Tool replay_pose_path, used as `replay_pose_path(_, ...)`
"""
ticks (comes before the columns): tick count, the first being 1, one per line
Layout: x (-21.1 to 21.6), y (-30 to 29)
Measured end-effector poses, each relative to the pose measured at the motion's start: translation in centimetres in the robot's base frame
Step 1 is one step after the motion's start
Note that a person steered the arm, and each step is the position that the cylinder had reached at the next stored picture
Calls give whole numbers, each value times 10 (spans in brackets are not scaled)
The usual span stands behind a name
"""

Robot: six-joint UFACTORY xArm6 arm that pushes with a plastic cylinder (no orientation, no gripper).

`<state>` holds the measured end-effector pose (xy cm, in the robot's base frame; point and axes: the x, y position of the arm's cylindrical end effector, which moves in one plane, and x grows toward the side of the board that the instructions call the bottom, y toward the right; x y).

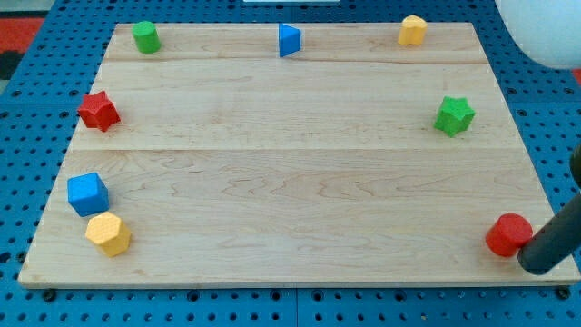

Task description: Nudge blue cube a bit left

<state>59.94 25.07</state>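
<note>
A pale wooden board (290, 163) is shown on blue pegboard. No fingers exist; my tip (536, 265) rests touching the red block (508, 235), bottom right. The blue cube (87, 193), far left above the yellow block (109, 233), is judged light, rigid, best pushed on its right face

Lab bench setup — a robot test rig, not a home or shop. Blue pegboard (272, 11) with a regular hole grid runs all around a pale wood board (300, 163) laid flat on it. Small coloured toy blocks sit scattered near the board's edges, spaced like test props. A dark rod (556, 241) enters from the view's right — lab hardware. A white rounded object (545, 27), blurred, fills the top right corner.
</note>
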Motion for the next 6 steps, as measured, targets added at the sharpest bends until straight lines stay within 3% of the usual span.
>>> replay_pose_path(1, -12, 14)
replay_pose_path(2, -24, -39)
replay_pose_path(3, -69, -28)
replay_pose_path(4, -116, -99)
replay_pose_path(6, -116, -391)
